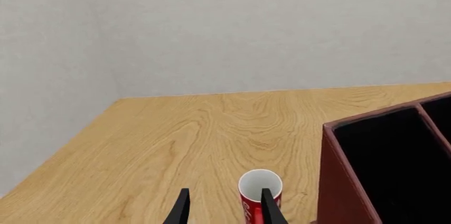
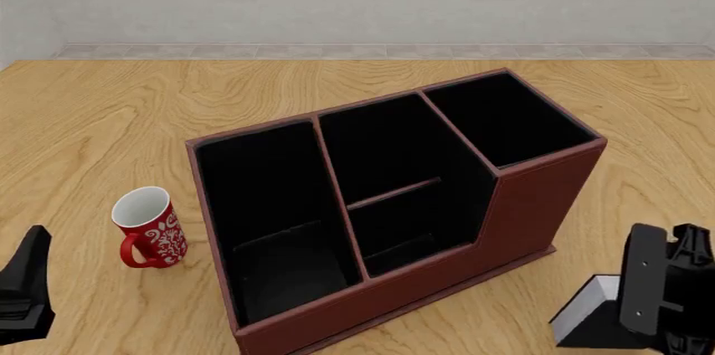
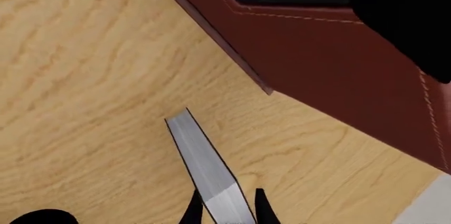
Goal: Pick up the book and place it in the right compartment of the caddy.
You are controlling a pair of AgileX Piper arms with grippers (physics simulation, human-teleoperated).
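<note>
at the far left of the front view, the left claw (image 2: 23, 292) sits low over the wooden worktop (image 2: 90, 129), only partly in frame. its wrist view shows the two dark fingers (image 1: 181, 209) spread apart with nothing between them, and the red mug (image 1: 260, 195) standing upright beyond one fingertip. in the front view the mug (image 2: 149, 228) (white inside, white pattern on the red, handle toward the camera) stands just beside the caddy's left end wall, not touching it.

the caddy (image 2: 537, 204) lies at an angle across the middle of the worktop, reddish-brown outside and black within: a wide left section, a shelf-divided middle one, and the right compartment (image 2: 508, 119) with the tallest walls, farthest back and showing only its black lining.

at the lower right, the right claw (image 2: 659, 296) is pressed onto the book (image 2: 592, 309), which shows white page edges between black covers. the right wrist view has the fingertips (image 3: 194, 211) pinching the book (image 3: 204, 163) at one end, near the caddy's front right corner, outside it.
</note>
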